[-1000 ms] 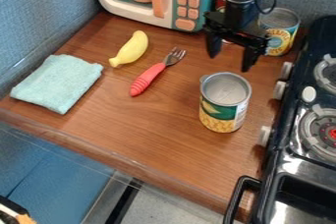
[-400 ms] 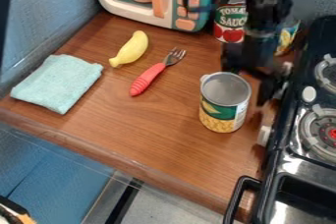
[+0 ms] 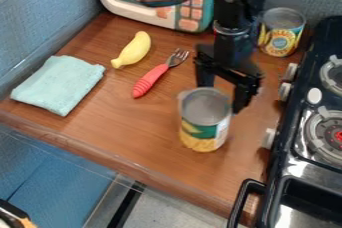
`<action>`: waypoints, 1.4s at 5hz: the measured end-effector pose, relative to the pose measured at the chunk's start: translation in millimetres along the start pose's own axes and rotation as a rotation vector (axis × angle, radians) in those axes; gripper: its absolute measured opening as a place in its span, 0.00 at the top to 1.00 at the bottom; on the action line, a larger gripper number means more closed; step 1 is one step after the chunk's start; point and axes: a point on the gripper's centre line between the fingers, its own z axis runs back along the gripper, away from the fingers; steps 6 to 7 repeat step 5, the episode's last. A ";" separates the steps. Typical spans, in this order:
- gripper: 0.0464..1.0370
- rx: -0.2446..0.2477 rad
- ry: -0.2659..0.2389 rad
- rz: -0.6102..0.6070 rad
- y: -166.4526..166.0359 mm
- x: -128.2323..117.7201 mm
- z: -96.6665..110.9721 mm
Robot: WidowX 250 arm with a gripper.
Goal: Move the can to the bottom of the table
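The black end effector [image 3: 222, 98] hangs over the right half of the bench [image 3: 127, 127], just behind the can [image 3: 205, 128]. It is in a released state: its two fingers stand apart, one behind the can's rim and the other at the can's right side. Whether either finger touches the can I cannot tell. The can stands upright on the bench, with a grey top and a green and yellow label. It is left of the stove knobs and right of the fork's handle, well apart from the bench's front edge.

The fork [image 3: 152, 79] lies slanting, its red handle towards the front and its metal tines pointing to the upper right. Near it, to the upper left, lies a yellow banana [image 3: 135, 49]. A light green cloth [image 3: 59, 84] lies at the left of the bench, apart from the banana.

At the back stands a toy microwave [image 3: 150, 18], white and teal with pink buttons and a pink handle. A second can [image 3: 280, 37] stands upright at the back right, near the black stove [image 3: 284, 157], which runs along the bench's right side.
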 end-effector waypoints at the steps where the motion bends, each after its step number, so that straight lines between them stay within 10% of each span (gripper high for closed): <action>1: 0.04 -0.023 0.042 0.008 -2.3 -7.0 0.8; 2: 0.04 -0.022 0.074 0.021 -3.2 -13.0 -0.6; 4: 0.04 0.107 -0.138 0.069 -3.1 10.6 39.6; 7: 0.04 0.082 -0.121 0.125 1.0 8.1 44.7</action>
